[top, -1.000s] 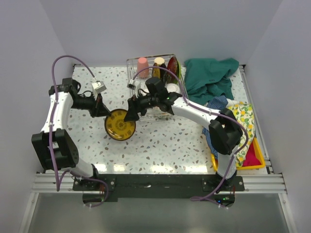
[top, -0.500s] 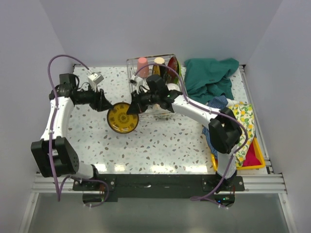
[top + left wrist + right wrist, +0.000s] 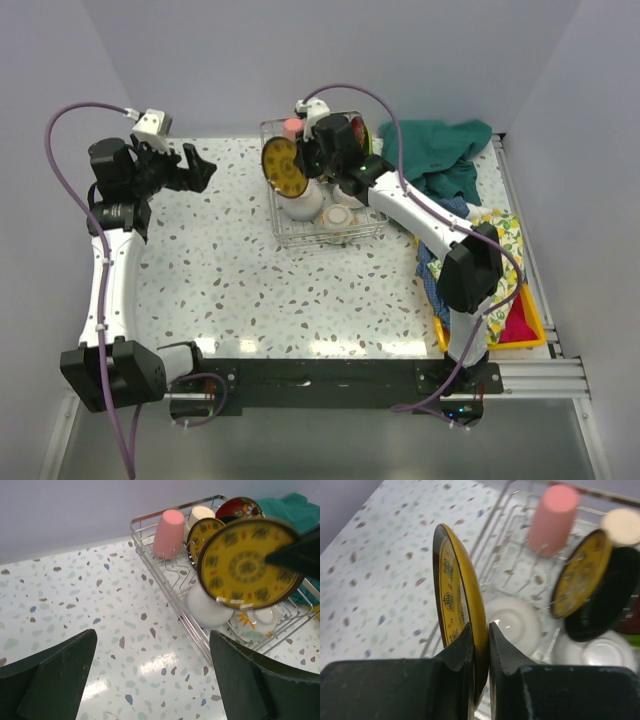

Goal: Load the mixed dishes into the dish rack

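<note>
1. Top external view: the gold plate (image 3: 284, 166) is off the worktop (image 3: 300, 290), as it was a second ago in the left claw's grip. It now hangs on edge over the rack's left half.
2. The right claw (image 3: 480, 630) is clamped on the plate's rim, one finger on each face. I judge the lift done and the slotting still to do.
3. The left claw (image 3: 190, 167) held the plate a second ago and has pulled back to the far left. Its fingers are spread wide with nothing between them.
4. Below the plate sits an upturned white bowl (image 3: 207, 611), with a floral bowl (image 3: 252, 622) just beside it. They take up the rack's near floor and probably block a straight drop.
5. Further back, a second gold plate (image 3: 580, 580) leans on a black plate (image 3: 607, 595). The gap before it looks like the likeliest slot.
6. Farthest stands the pink cup (image 3: 168, 534) in the back corner. The green cloth (image 3: 435, 160) lies to the right, outside the rack.
</note>
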Robot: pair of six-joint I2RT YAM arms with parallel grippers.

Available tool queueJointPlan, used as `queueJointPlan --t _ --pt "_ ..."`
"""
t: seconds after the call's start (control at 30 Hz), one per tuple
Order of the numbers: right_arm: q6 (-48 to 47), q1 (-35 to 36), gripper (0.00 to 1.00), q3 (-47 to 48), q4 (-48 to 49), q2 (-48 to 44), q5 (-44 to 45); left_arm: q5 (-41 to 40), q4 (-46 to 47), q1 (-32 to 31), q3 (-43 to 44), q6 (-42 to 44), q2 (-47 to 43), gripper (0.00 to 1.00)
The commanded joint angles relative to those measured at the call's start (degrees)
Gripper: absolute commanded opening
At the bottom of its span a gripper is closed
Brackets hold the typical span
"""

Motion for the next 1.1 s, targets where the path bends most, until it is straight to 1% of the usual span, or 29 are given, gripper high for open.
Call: queueJointPlan --t 0.0,0.13,0.2,0.33,0.57,0.83,1.07 --pt "-5.47 -1.66 0.0 4.54 1.62 -1.32 14.85 -2.3 1.79 0.2 -3.16 -3.12 -1.38 1.0" --pt "-5.3 -3.25 0.0 5.59 2.06 -0.09 20.3 -2.21 1.7 0.73 -4.3 -3.03 -1.91 1.0" --pt "-5.39 -3.51 0.0 5.95 3.28 0.96 24.94 -2.12 1.79 1.08 -4.83 -3.12 -2.0 1.0" --pt "-5.65 -3.69 0.0 7.96 5.57 3.16 28.91 -1.33 1.88 1.26 -5.44 -3.47 -1.82 1.0" --pt "-5.21 -3.6 0.0 13.59 6.8 9.14 32.52 -1.15 1.62 1.96 -5.97 -3.38 -1.56 1.0" --pt "-6.62 -2.64 0.0 16.23 9.35 13.71 41.04 -1.24 1.53 2.84 -6.41 -3.29 -1.3 1.0" --pt "-5.04 -2.11 0.0 17.99 8.56 16.79 41.23 -1.07 1.53 3.28 -7.29 -3.38 -1.38 1.0"
